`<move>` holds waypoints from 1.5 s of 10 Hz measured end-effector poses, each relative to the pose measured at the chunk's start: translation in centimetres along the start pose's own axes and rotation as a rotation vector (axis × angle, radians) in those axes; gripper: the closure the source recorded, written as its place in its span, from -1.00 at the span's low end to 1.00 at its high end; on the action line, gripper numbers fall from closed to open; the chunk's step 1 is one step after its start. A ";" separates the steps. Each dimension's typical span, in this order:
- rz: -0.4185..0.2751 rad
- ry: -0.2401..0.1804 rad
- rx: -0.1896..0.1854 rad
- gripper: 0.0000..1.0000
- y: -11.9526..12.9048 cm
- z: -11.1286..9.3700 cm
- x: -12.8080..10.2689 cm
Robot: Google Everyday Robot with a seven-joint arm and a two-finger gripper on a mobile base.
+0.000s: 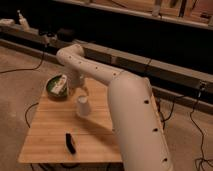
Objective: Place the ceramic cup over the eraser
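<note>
The white ceramic cup (82,107) stands on the wooden table (50,130) near its middle. The black eraser (70,143) lies near the table's front edge, well in front of the cup and a little to its left. My gripper (78,93) hangs from the white arm directly above the cup, at its top. The arm hides whether it touches the cup. The arm's big white body covers the right part of the table.
A green bowl (56,89) holding a pale object sits at the table's back left, close to the gripper. Cables run over the floor on both sides. A long dark bench (150,60) stands behind the table.
</note>
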 end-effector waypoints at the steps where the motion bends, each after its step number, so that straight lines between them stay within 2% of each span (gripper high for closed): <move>1: 0.010 -0.007 -0.007 -0.30 0.3 0.4 -0.3; 8: 0.041 -0.017 -0.008 -0.30 1.0 2.1 -2.0; 13: 0.058 -0.025 -0.002 -0.29 1.4 3.7 -2.4; 14: 0.054 -0.015 -0.008 -0.19 1.4 3.9 -2.2; 15: 0.049 0.001 -0.019 0.04 1.5 4.2 -1.9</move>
